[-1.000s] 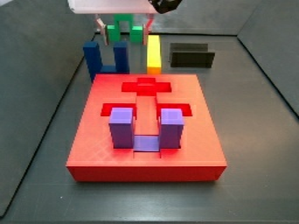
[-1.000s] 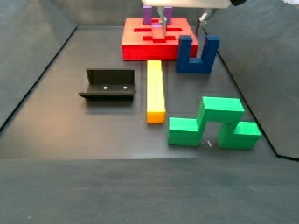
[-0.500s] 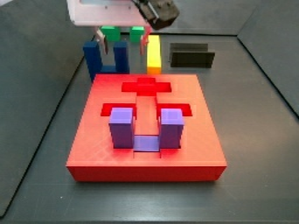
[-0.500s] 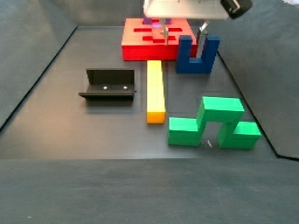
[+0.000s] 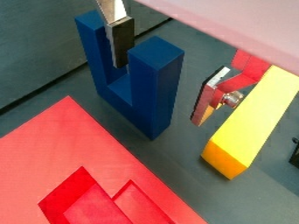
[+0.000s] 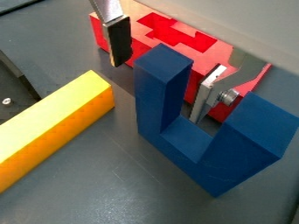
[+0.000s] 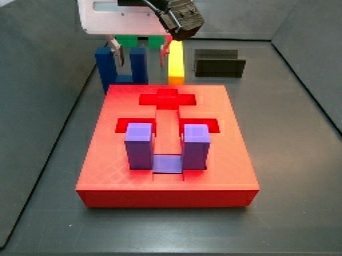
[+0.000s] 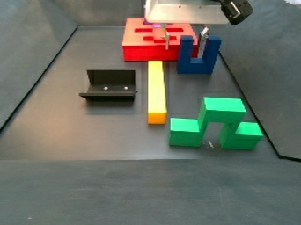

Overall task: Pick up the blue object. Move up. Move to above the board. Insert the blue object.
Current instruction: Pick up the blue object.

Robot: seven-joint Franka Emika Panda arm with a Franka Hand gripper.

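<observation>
The blue object (image 5: 149,87) is a dark navy U-shaped block standing prongs up on the floor, just off the far end of the red board (image 7: 201,120). My gripper (image 5: 163,70) is open and lowered over it, straddling one prong. One finger (image 5: 117,37) hangs in the slot between the prongs and the other sits outside that prong. Neither pad is pressed against the prong. In a side view the gripper (image 8: 194,35) sits right over the blue object (image 8: 200,54), next to the board (image 8: 139,42). The other wrist view shows the same prong (image 6: 162,98) between the fingers.
A purple U-shaped block (image 7: 167,148) sits in the board's near cutout. A yellow bar (image 8: 156,90) lies beside the blue object. The dark fixture (image 8: 108,85) stands past the bar. A green block (image 8: 217,123) sits further along the floor. Grey walls enclose the floor.
The gripper has come down from above the blue object, so its fingers now straddle one prong. The blue object and the other pieces have not moved.
</observation>
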